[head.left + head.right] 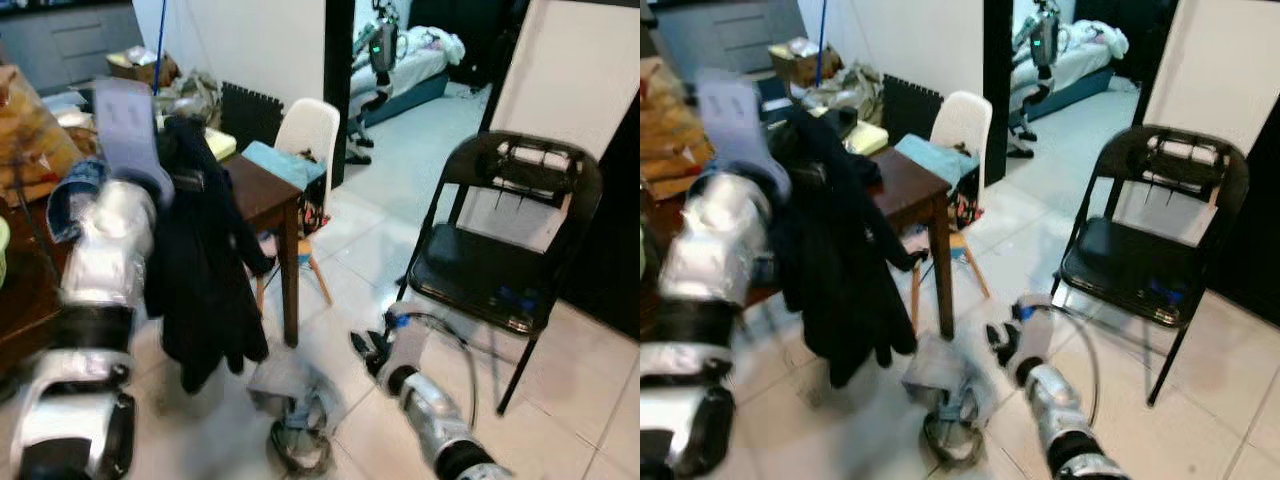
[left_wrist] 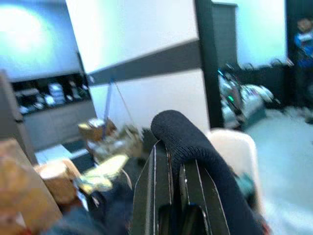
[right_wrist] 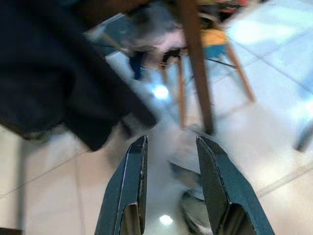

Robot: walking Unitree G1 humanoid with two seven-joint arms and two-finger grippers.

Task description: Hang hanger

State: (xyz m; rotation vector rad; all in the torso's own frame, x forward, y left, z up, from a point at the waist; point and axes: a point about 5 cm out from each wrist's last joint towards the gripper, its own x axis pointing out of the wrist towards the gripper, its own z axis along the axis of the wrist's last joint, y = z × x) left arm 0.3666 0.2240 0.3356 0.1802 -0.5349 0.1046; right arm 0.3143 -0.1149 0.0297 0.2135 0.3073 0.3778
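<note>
The left gripper [image 2: 168,161] had its black fingers clamped on the top of a dark knitted garment [image 1: 205,270], presumably on its hanger, which I could not make out. It was held raised beside the dark brown wooden table [image 1: 262,193], the garment drooping past the table's edge toward the floor. The right gripper [image 3: 171,166] hung low near the table leg, fingers apart, above a crumpled grey cloth [image 1: 295,395] on the tiles.

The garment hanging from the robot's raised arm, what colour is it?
Black, or a very dark navy. The garment, held up by the left gripper, shows best in the left eye view.
</note>
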